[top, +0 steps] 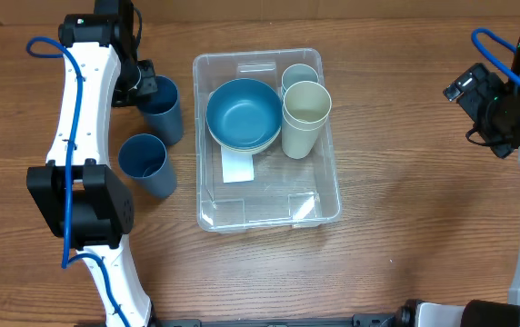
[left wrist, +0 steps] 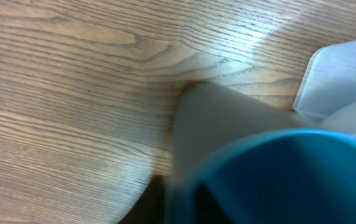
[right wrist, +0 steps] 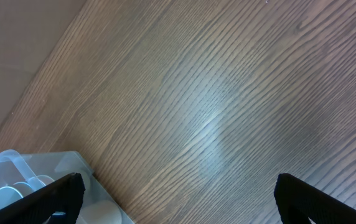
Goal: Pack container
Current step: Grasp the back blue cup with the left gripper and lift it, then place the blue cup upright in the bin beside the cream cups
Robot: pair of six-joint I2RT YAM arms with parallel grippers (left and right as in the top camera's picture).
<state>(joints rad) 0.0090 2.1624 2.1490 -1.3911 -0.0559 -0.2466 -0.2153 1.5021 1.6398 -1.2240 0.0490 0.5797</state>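
The clear plastic container point(top: 324, 204) stands mid-table with a white label point(top: 238, 167) on its bottom. It holds a blue bowl point(top: 243, 113) and two stacked-looking cream cups point(top: 305, 113) at its far end. Two blue cups stand left of it. My left gripper point(top: 144, 86) is at the rim of the far blue cup point(top: 164, 111), and its fingers straddle the cup wall point(left wrist: 277, 174) in the blurred left wrist view. My right gripper point(top: 483, 109) hangs open and empty over bare wood at the far right point(right wrist: 178, 193).
The near blue cup point(top: 145, 163) stands beside the container's left wall, close to my left arm. The container's corner point(right wrist: 35, 168) shows at the lower left of the right wrist view. The table is brown wood.
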